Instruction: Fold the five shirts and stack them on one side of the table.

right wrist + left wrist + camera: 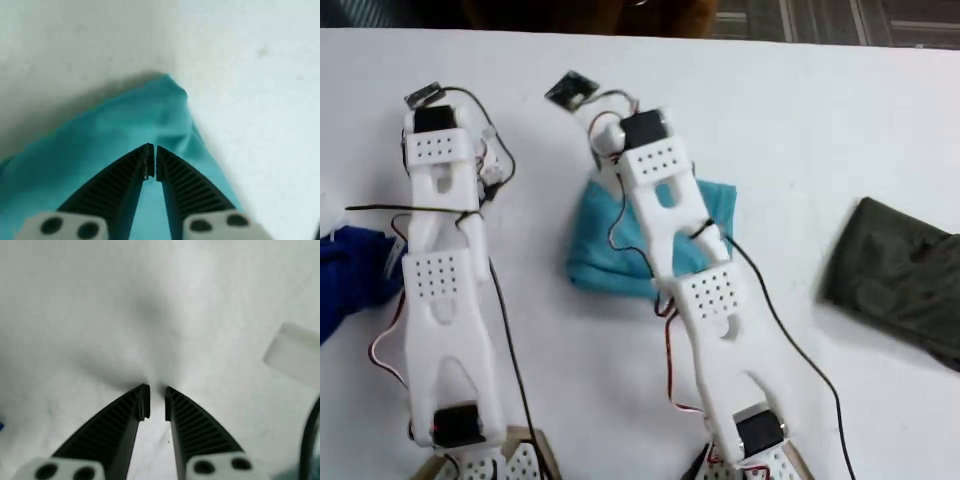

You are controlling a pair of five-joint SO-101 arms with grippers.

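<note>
A folded teal shirt lies mid-table, partly under my right arm. My right gripper hangs just above the teal shirt near one corner, shut, with no cloth between the tips. A dark olive shirt lies folded at the right edge. A blue shirt lies bunched at the left edge beside my left arm. My left gripper is over bare white table, shut but for a thin slit, and holds nothing.
Both arm bases stand at the near edge, with cables trailing along the arms. A white block shows beside the left gripper. Bare table stretches along the far side and between the teal and olive shirts.
</note>
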